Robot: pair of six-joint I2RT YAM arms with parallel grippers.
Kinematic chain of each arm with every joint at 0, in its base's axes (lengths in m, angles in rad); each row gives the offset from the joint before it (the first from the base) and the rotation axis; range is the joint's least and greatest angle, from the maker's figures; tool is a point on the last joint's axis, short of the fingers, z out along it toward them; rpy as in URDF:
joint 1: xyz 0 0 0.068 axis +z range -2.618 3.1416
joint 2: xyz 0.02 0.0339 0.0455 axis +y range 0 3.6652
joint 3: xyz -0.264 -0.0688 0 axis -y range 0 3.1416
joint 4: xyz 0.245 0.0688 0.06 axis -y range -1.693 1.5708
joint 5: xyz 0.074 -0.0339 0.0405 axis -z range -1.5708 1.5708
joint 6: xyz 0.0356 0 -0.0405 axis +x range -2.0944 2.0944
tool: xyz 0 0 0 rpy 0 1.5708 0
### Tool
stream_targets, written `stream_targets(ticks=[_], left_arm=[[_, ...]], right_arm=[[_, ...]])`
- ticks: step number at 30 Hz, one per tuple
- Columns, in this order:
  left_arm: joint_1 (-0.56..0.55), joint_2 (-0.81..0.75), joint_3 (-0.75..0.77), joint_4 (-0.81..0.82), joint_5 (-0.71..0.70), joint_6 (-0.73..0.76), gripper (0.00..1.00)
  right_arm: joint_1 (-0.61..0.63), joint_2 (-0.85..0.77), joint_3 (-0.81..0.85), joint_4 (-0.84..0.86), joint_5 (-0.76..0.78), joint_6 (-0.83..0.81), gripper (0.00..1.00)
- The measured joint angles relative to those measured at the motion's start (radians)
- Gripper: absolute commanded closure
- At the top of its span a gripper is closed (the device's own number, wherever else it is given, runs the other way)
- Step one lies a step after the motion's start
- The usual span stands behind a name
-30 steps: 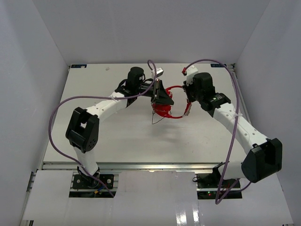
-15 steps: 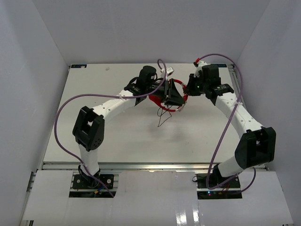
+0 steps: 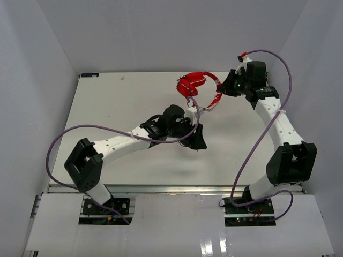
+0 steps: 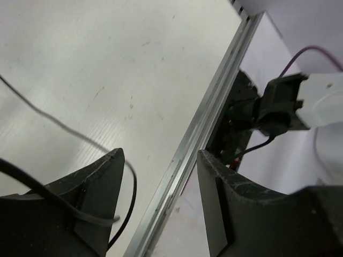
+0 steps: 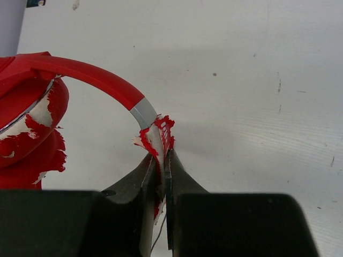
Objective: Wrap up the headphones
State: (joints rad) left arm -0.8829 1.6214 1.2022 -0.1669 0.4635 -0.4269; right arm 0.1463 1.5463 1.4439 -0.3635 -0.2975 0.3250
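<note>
A: Where was the left hand at that moment?

B: Low over the middle of the table, with its fingers spread wide and nothing pinched. In its wrist view the thin black cable crossed the table and looped over one finger, draped rather than gripped.

A: And the headphones?

B: Further back, toward the far edge and well apart from the left hand, seemingly lifted off the table. The right hand had them by the headband. Its fingers were pressed together on the frayed red-and-white padding just below the silver slider, with the ear cups bunched off to one side.

A: So how should the winding have gone?

B: By my reckoning the cable wanted a proper grip first — the left hand closed on it, not merely hooking it. Then light, even tension, with the turns laid around the headband or cups while the right hand kept steady. That pinch on flaking padding looked thin, so a hard tug could slip or tear it — gentle pulls only.
</note>
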Motion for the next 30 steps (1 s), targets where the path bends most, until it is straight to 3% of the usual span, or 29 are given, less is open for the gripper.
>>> stream_targets(ticks=[5, 10, 15, 22, 23, 26, 30], left_arm=[[-0.030, -0.094, -0.281, 0.288, -0.115, 0.110, 0.33], [-0.027, -0.044, -0.479, 0.602, -0.206, 0.180, 0.34], [-0.027, 0.096, -0.482, 0.826, -0.229, 0.206, 0.35], [-0.018, 0.190, -0.425, 0.962, -0.217, 0.211, 0.40], [-0.014, 0.192, -0.423, 0.981, -0.213, 0.207, 0.39], [0.002, 0.191, -0.447, 1.086, -0.194, 0.186, 0.17], [0.015, 0.184, -0.529, 1.208, -0.198, 0.157, 0.02]], right_arm=[[-0.021, 0.000, 0.032, -0.001, -0.059, 0.038, 0.92], [-0.053, -0.001, 0.051, -0.002, -0.132, 0.087, 0.92], [-0.093, -0.013, 0.054, 0.005, -0.234, 0.147, 0.92], [-0.120, -0.043, -0.003, 0.103, -0.425, 0.241, 0.92], [-0.121, -0.044, -0.006, 0.115, -0.450, 0.248, 0.92], [-0.125, -0.050, -0.007, 0.140, -0.497, 0.251, 0.92], [-0.128, -0.065, -0.004, 0.155, -0.526, 0.252, 0.92]])
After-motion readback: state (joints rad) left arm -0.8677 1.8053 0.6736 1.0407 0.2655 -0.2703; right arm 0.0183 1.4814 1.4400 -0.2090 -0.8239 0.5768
